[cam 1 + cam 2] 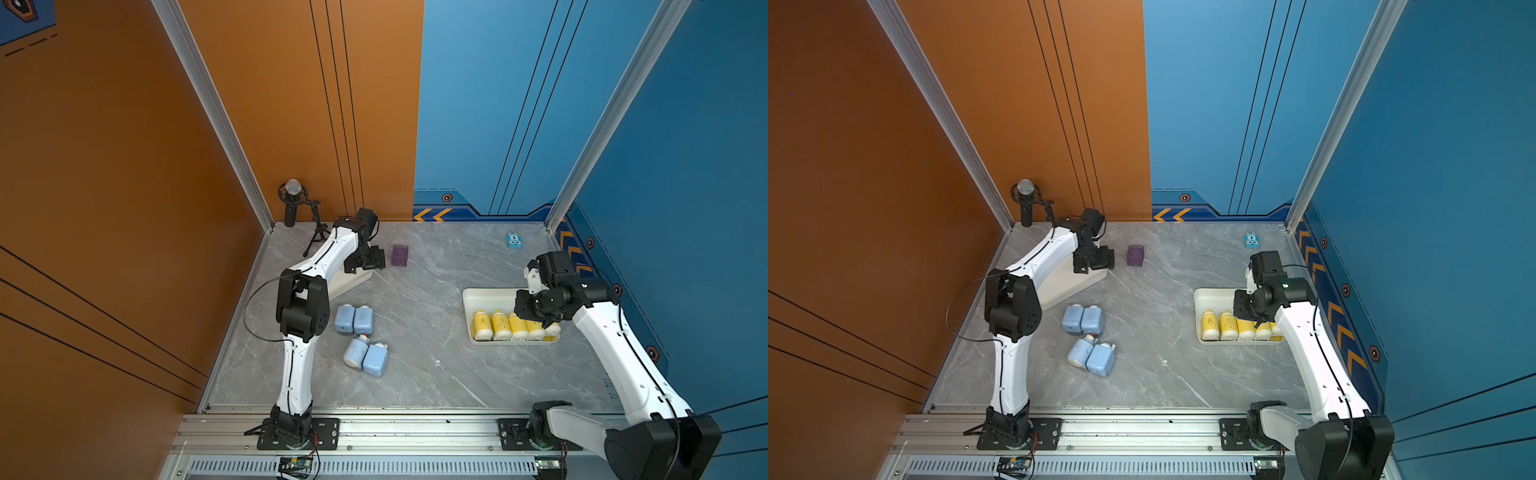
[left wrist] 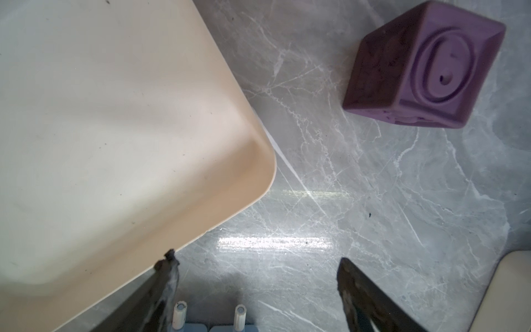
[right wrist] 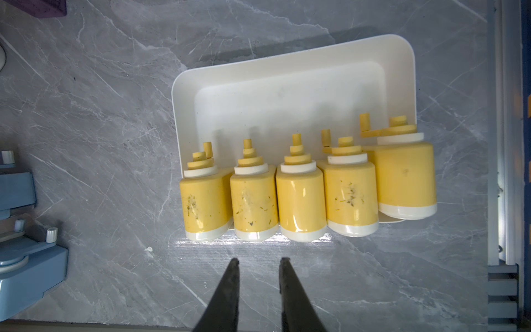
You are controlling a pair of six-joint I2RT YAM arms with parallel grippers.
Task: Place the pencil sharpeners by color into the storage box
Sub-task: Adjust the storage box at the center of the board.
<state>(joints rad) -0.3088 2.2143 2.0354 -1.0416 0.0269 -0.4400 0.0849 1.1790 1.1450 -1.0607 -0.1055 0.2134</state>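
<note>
Several yellow pencil sharpeners (image 1: 503, 326) (image 3: 301, 198) lie in a row along the near side of a white storage box (image 1: 490, 297) (image 3: 287, 95) at the right. The end one rides higher, over the box's rim. Two pairs of light blue sharpeners (image 1: 353, 319) (image 1: 365, 357) lie on the table in the left middle. Their white tips (image 2: 179, 313) show in the left wrist view. My right gripper (image 1: 546, 322) (image 3: 259, 260) hovers above the yellow row, narrowly open and empty. My left gripper (image 1: 365, 262) (image 2: 256, 257) stands wide open and empty over the corner of a cream storage box (image 1: 357, 280) (image 2: 115, 129).
A dark purple block (image 1: 400, 254) (image 2: 425, 66) stands just right of the left gripper. A small blue box with a face (image 1: 514, 240) sits at the back right. A microphone on a tripod (image 1: 293, 203) stands in the back left corner. Walls close three sides.
</note>
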